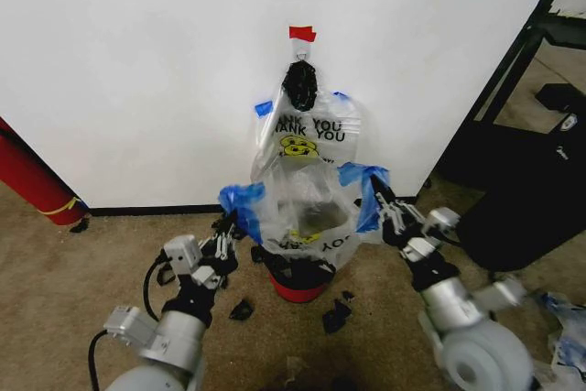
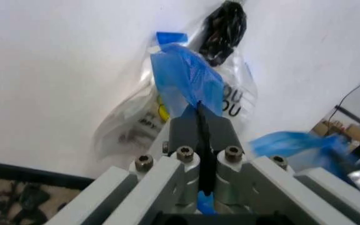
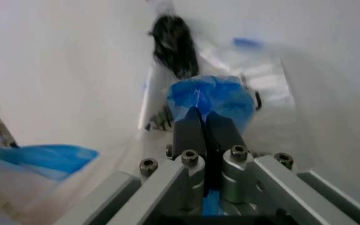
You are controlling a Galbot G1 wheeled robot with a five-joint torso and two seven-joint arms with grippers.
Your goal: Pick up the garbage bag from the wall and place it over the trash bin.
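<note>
The garbage bag, clear with blue handle loops, is stretched open between my two grippers in front of the white wall. My left gripper is shut on the left blue loop. My right gripper is shut on the right blue loop. Through the plastic, directly beneath the bag, stands the trash bin, its black mesh and red base band showing. In both wrist views the jaws are closed on blue plastic.
A bundle of similar bags hangs on the wall from a black knot under red tape. A red cylinder leans at the left. A black shelf frame and a dark object stand at the right. Black scraps lie on the carpet.
</note>
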